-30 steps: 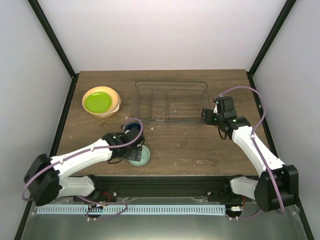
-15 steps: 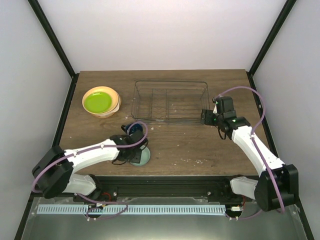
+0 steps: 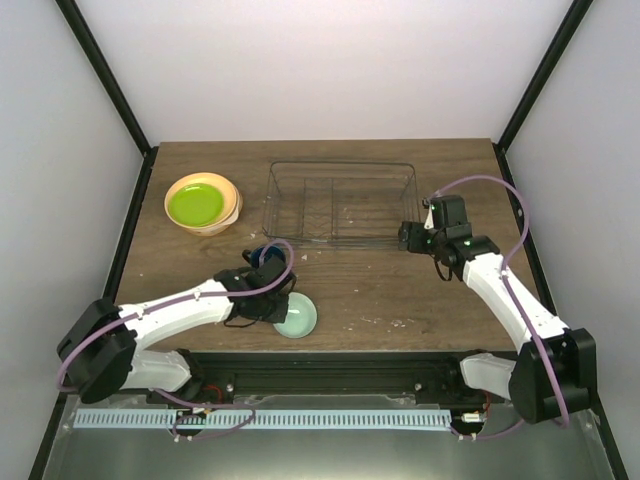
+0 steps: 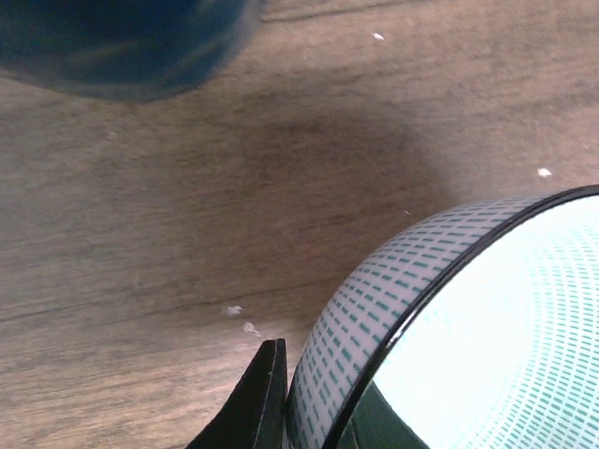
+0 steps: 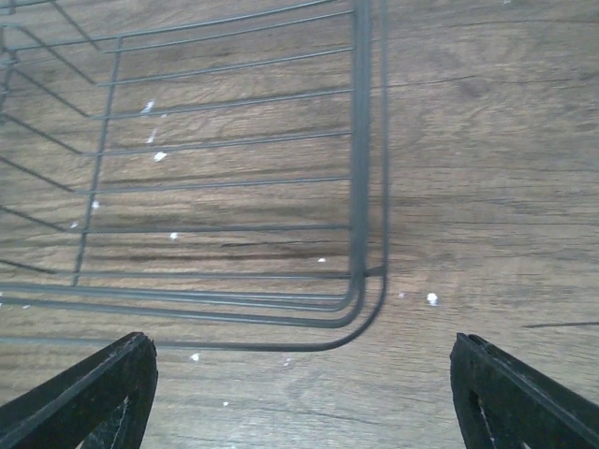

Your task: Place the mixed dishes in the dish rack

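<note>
Since a moment ago the left claw (image 3: pixel 281 307) has slid a little to the right along the near edge of the table (image 3: pixel 400 300), and the bowl (image 3: pixel 300 318) has gone with it, so more of its pale mint inside shows from above. That claw is clamped on the bowl's rim at its left side. In the left wrist view one black finger (image 4: pixel 257 402) lies against the outside of the bowl (image 4: pixel 393 281), whose wall is printed with small green dashes, and a dark shape shows just inside the rim at the bottom edge. The bowl sits upright on the wood. Just behind the claw stands the dark blue mug (image 3: pixel 265 254), partly hidden from above by the arm's cable; it is a blur at the top of the wrist picture (image 4: pixel 122 42), apart from the bowl.

Over on the other side, the right claw (image 3: pixel 405 236) hangs with its fingers spread wide (image 5: pixel 299 402) above the near right corner of the wire rack (image 3: pixel 340 200). Both black tips sit at the bottom corners of its own view, touching none of the wires (image 5: pixel 365 187). The rack holds no dishes.

Far left of the rack, well away from both claws, the green plate (image 3: pixel 195 204) rests inside the orange plate (image 3: pixel 200 179).
</note>
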